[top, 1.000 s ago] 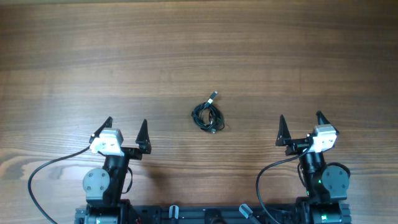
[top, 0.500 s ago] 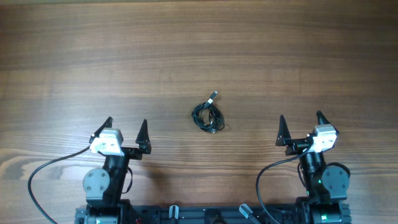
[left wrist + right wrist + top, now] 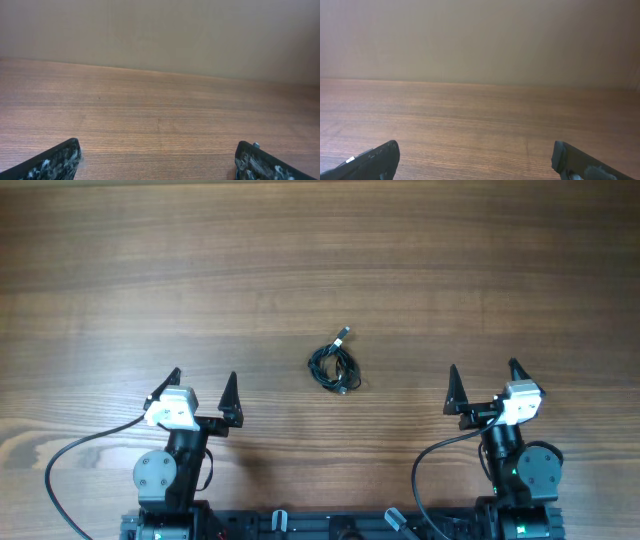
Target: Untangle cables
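arms (image 3: 186,446): black; housings (image 3: 170,408): white; left end effector (image 3: 201,375): black, pointed; arm cables (image 3: 62,452): black

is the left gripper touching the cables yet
Apart. The overhead view shows bare table between the left gripper and the cables.

Cables (image 3: 335,367) lie in one bundle on the table (image 3: 320,260), about mid-width. Left gripper (image 3: 203,373) is nearer the robot's side, off to the left, and right gripper (image 3: 482,365) mirrors it on the right. Both are well apart from the bundle, which lies between them and slightly farther out. Wall (image 3: 160,35) is behind the table's far edge.
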You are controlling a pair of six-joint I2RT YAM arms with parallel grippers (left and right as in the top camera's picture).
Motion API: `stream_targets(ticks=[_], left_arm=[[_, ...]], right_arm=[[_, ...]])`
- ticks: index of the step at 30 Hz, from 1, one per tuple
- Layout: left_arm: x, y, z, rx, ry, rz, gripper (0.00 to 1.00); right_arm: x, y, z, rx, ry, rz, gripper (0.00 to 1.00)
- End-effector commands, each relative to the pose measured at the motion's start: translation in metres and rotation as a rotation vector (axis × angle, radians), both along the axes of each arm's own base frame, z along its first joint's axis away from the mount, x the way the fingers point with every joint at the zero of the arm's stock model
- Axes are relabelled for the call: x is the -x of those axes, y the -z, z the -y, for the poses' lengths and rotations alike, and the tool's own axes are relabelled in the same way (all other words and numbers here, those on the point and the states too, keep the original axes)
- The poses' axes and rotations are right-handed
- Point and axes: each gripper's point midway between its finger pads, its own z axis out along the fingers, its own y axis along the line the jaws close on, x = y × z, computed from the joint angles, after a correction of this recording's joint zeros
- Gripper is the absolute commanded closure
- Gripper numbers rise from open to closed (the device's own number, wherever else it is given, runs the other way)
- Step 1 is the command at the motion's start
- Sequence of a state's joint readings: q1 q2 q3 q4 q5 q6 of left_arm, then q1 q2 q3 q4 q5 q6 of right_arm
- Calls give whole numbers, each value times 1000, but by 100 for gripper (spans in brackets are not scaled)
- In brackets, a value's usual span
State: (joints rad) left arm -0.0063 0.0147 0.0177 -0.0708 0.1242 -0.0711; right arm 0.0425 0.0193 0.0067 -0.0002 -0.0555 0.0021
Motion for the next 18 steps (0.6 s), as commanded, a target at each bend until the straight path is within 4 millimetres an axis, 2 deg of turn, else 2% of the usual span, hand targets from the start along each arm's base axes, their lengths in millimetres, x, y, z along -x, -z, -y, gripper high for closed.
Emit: stream_targets(ticks=[1,18], left_arm=[[0,3,0,-11,0,4,0],[0,3,-1,-12,-8,1,0]], right_arm=[[0,-1,0,1,-1,8,0],[0,-1,0,1,-1,8,0]])
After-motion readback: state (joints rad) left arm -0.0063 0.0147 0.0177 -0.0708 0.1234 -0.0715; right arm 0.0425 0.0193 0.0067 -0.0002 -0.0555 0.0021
